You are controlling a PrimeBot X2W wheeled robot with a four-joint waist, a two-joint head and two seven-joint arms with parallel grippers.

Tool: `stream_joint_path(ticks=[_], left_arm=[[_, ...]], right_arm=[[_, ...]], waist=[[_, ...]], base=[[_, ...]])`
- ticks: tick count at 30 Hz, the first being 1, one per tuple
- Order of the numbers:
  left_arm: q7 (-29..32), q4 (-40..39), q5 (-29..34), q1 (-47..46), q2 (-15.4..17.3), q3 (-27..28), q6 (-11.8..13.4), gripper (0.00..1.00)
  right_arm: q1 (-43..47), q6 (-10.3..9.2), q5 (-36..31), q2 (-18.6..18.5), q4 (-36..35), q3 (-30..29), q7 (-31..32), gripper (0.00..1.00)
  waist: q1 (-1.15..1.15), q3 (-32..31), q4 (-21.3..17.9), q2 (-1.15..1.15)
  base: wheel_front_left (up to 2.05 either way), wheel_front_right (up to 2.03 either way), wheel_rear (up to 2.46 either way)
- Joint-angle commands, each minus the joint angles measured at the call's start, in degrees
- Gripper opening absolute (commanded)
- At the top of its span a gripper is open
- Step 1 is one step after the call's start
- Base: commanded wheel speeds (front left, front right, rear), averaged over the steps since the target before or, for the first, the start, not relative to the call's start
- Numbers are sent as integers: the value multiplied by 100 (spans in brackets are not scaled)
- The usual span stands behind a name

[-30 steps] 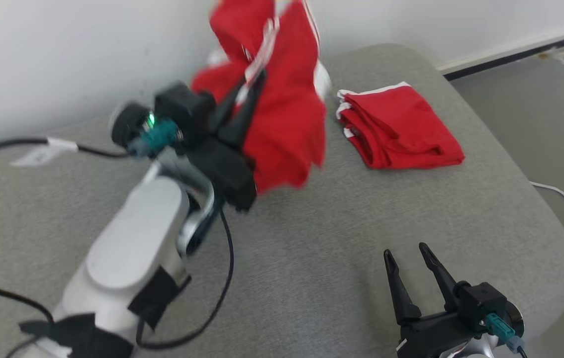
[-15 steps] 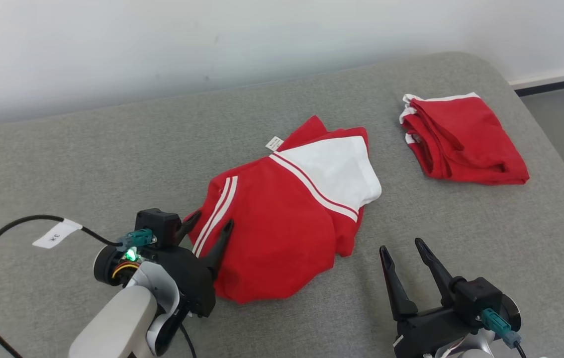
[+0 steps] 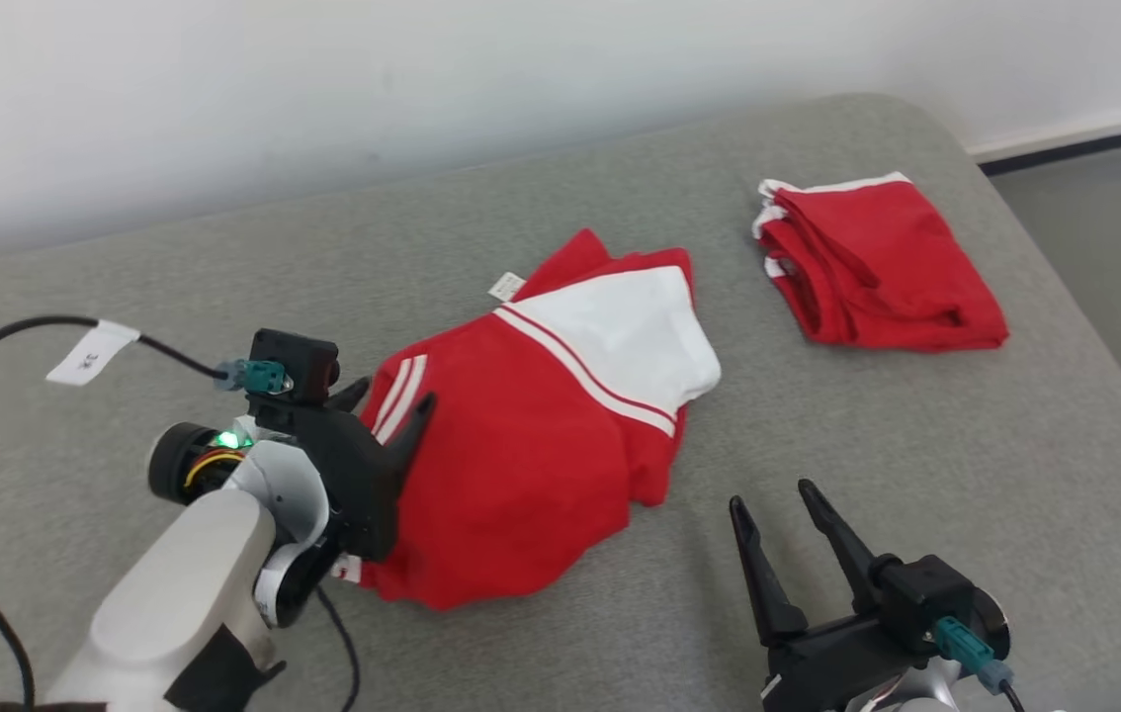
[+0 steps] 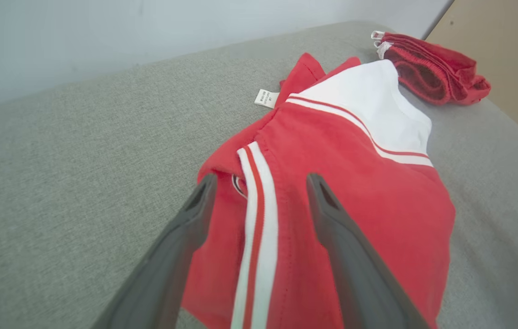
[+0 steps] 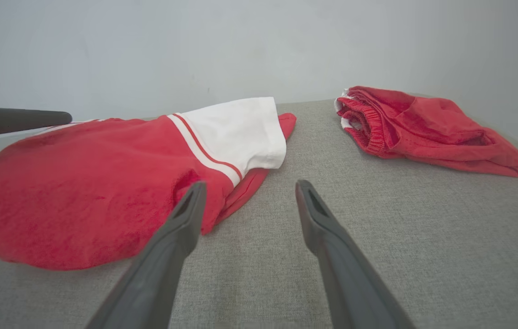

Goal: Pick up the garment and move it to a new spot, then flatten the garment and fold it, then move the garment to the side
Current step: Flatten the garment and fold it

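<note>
The garment [image 3: 521, 435], red with a white panel and white stripes, lies crumpled on the grey padded surface [image 3: 916, 445]. My left gripper [image 3: 394, 393] is open at its left edge. In the left wrist view the left gripper [image 4: 261, 179] has its fingers spread over the striped hem of the garment [image 4: 355, 173], not clamping it. My right gripper [image 3: 772, 494] stands open near the front edge, right of the garment and apart from it. From the right wrist view the right gripper [image 5: 251, 183] points past the garment [image 5: 81, 173], nothing between its fingers.
A second red garment [image 3: 877, 262], folded, lies at the back right of the surface. A black cable with a white label [image 3: 91, 351] loops over the left side. A white wall runs behind. Floor [image 3: 1114, 218] drops off at the right.
My left gripper held the garment up in the air a second ago. It has come down, opened and let the garment fall onto the surface. The head view has shifted too.
</note>
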Motion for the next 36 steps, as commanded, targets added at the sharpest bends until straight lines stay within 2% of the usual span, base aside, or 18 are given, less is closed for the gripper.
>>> stream_joint_path(ticks=[1,6,10,19,28,29,30,32,33,34,35,36], left_arm=[[131,130,85,-133,49,-55,81,100],[455,447,196,-334,45,-127,356,100],[630,541,123,-327,26,-134,436,100],[532,466,325,-421,84,-225,670,100],[1062,239,155,-498,130,-249,711,99],[1116,237,143,-491,123,-245,748,92],[1176,244,136,-487,126,-242,803,74],[1266,231,138,-488,134,-254,891,47],[1300,213,124,-483,130,-254,910,36],[1300,213,124,-483,130,-254,910,36],[1306,188,132,-487,142,-267,917,20],[1274,144,160,-498,157,-280,898,0]], right_arm=[[-60,-13,36,32,32,22,-42,100],[-38,-13,85,60,84,-18,-62,100],[7,-13,58,75,78,-98,-86,100],[-7,-13,57,87,103,-39,-100,100],[-17,-13,36,92,145,-20,-106,100],[-28,-13,41,91,147,-10,-106,100],[-43,-13,48,92,145,2,-107,100],[-56,-13,60,93,129,9,-107,100],[-51,-13,60,93,120,-1,-107,100],[-51,-13,60,93,120,-1,-107,100],[-42,-13,56,93,111,-16,-107,100],[-33,-13,54,94,100,-28,-107,100]], waist=[[0,113,-347,-1],[0,210,-733,-1],[0,228,-874,-1],[0,118,-821,-1],[0,49,-743,-1],[0,53,-751,-1],[0,61,-764,-1],[0,79,-787,-1],[0,88,-797,-1],[0,88,-797,-1],[0,96,-806,-1],[0,103,-816,-1]], base=[[0,0,0],[0,0,0],[0,0,0],[0,0,0],[0,0,0],[0,0,0],[0,0,0],[0,0,0],[0,0,0],[0,0,0],[0,0,0],[0,0,0]])
